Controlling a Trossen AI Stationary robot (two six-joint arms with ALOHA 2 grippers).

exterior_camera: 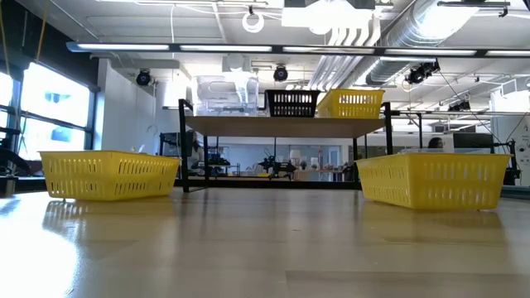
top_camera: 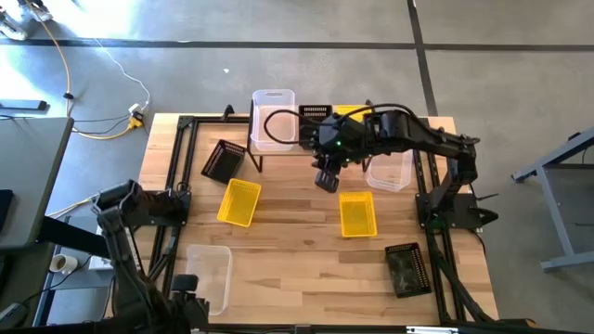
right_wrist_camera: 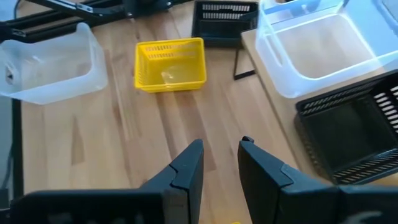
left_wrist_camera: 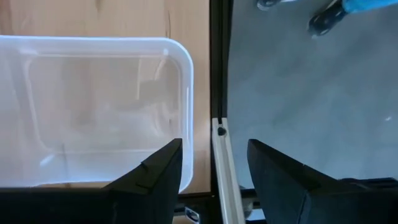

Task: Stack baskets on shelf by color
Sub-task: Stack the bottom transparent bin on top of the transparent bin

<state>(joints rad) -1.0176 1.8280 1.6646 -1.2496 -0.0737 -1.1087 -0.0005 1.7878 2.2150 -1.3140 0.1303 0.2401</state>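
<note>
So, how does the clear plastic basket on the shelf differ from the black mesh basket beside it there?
The clear plastic basket has smooth see-through walls, while the black mesh basket has dark slotted walls. In the low view the clear one stands taller than the black one. Both sit upright and empty on the light-wood shelf.

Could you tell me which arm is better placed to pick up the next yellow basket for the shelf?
The right, probably. Its hand hangs open beside the shelf, with two yellow baskets close below. The left hand is moving at the table's near-left corner by a clear basket, farther away.
</note>
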